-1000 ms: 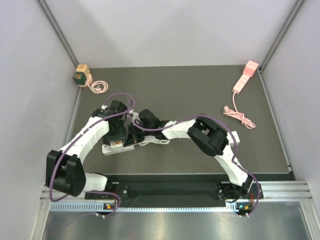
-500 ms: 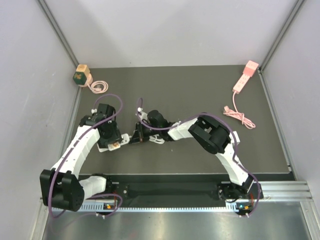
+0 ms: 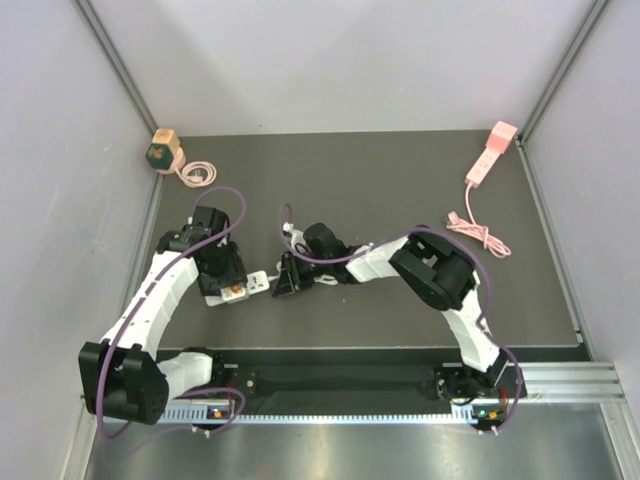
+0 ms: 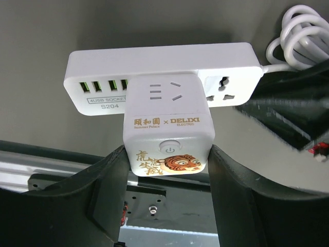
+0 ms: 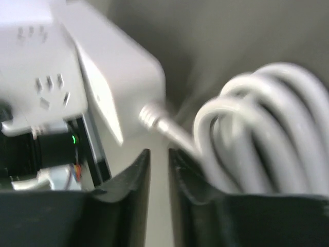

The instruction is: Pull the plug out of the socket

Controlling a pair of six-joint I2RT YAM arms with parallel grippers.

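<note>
White plug (image 4: pixel 168 123) pinched in left end effector (image 4: pixel 168 157); right end effector (image 5: pixel 159 154) barely parted.

Soft, even light from above fills the top view. The pale walls are bright, and the dark desk (image 3: pixel 400 190) is matte, with only faint shadows under the arms. The left wrist view is sharp: the white plug (image 4: pixel 168 128) and power strip (image 4: pixel 92 77) are evenly lit, without glare. The right wrist view is blurred throughout, with the coiled white cable (image 5: pixel 267 128) smeared and the foreground dark.
</note>
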